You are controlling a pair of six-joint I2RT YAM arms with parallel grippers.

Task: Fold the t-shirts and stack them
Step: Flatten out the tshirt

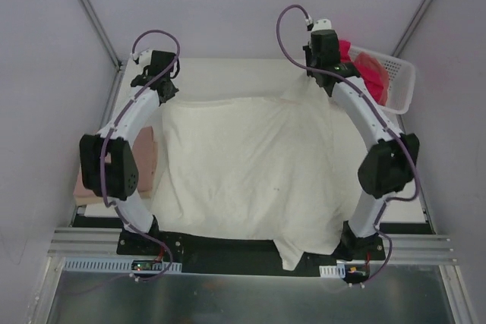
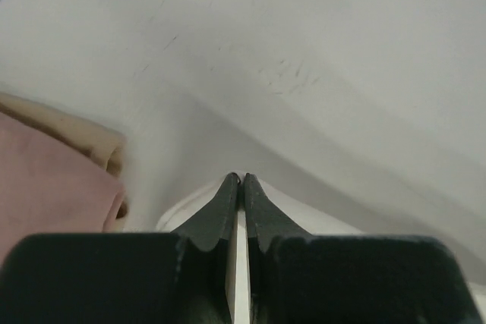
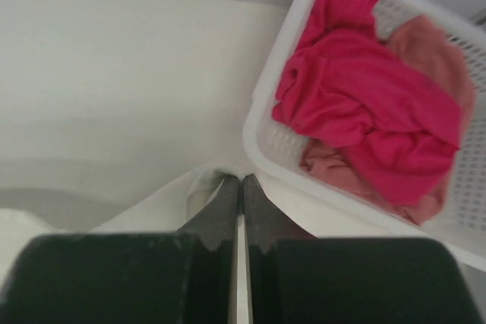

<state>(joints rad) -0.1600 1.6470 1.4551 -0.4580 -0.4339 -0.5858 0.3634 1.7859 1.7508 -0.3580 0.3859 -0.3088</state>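
The left gripper (image 2: 240, 181) and right gripper (image 3: 241, 181) were clamped on far corners of the cream-white cloth t-shirt (image 1: 250, 165) spread over the worktop (image 1: 228, 70), apparently swinging it out through the air to lay it flat.

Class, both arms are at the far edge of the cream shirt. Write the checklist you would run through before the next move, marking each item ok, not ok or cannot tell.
1. Are the left fingers shut on the cream-white t-shirt? ok.
2. Are the right fingers shut on its other far corner? ok.
3. Is the shirt flat? not ok: it is creased, and one part droops off the near edge.
4. Is the basket clear of the right fingers? cannot tell: it sits very near.
5. Is the pink folded shirt out of the way? ok: it lies left of the cream one.
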